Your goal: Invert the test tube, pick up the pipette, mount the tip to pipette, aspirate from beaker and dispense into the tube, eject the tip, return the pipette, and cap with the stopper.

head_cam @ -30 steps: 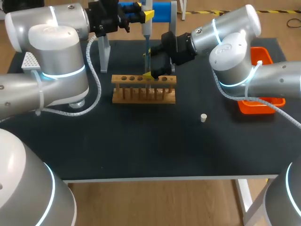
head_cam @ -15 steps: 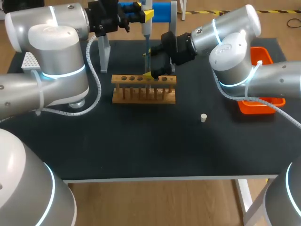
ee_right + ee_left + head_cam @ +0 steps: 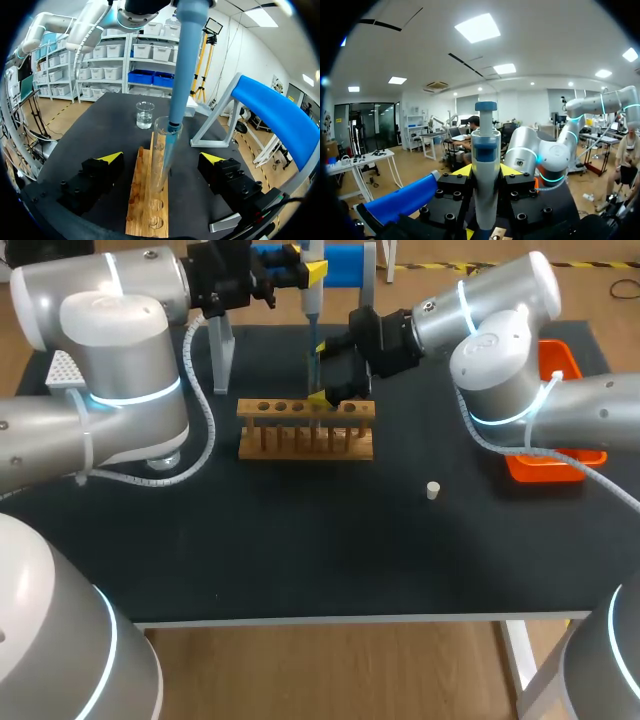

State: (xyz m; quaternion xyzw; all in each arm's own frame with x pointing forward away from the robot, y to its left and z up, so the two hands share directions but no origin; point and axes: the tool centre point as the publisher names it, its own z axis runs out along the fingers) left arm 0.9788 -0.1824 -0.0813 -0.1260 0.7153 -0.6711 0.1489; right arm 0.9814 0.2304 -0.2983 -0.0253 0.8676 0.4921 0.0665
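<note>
Left gripper (image 3: 485, 172), raised over the far middle of the tabletop (image 3: 300, 540): fingers (image 3: 451, 192) clamped on the upright pipette (image 3: 312, 302). The pipette's lower end reaches down into the mouth of the test tube (image 3: 161, 145), which stands in the wooden rack (image 3: 305, 430). Right gripper (image 3: 161, 159): fingers (image 3: 102, 170) wide apart, one on each side of the tube, touching neither it nor the rack. Beaker (image 3: 144, 115): beyond the rack's left end. Stopper (image 3: 433, 490): on the tabletop, right of the rack and nearer. Orange tray (image 3: 555, 465): far right.
</note>
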